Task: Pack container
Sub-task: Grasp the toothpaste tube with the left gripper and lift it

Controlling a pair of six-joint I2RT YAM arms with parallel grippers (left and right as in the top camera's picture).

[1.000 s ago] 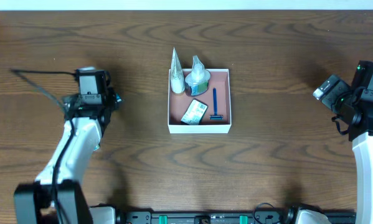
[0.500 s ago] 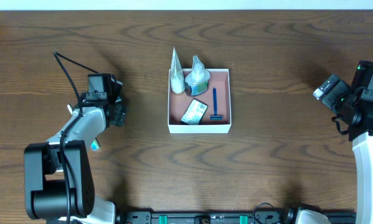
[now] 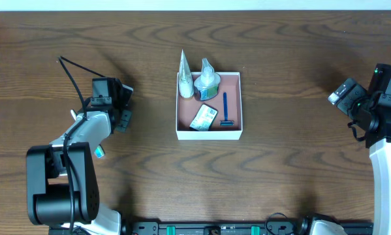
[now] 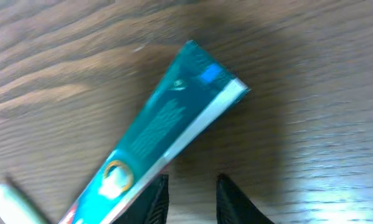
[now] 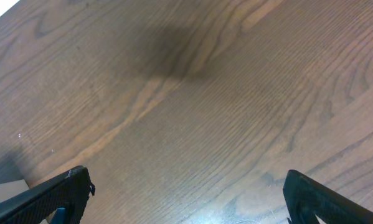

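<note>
We saw the container (image 3: 208, 136) sitting in the middle of the dark wooden counter (image 3: 299, 65), between the two arms and well apart from both. Its white walls framed a reddish-brown floor. In its far left corner two white cone-topped tubes stood upright: the slimmer one (image 3: 185, 79) against the left wall, and the broader one (image 3: 207, 79), with a greenish band, just beside it. Both poked above the rim. A small printed packet (image 3: 203, 117) lay flat near the front left, and a blue razor (image 3: 226, 109) lay to its right, handle pointing away from the arms.

The left arm reached over the counter to the left of the container. From its wrist camera we saw the left claw (image 4: 189, 186) with its fingers drawn close together. Only a narrow strip of bare wood showed between them, and nothing was gripped. A teal toothpaste tube (image 4: 174, 124) lay slantwise on the counter just ahead of that claw, its crimped end up and to the right and a separate white object (image 4: 12, 199) at the lower left. One finger (image 4: 155, 196) stood right at the tube's edge; we could not tell whether it touched.

The right claw (image 5: 186, 177) hung at the far right of the counter, its fingers spread wide over bare wood and holding nothing.
</note>
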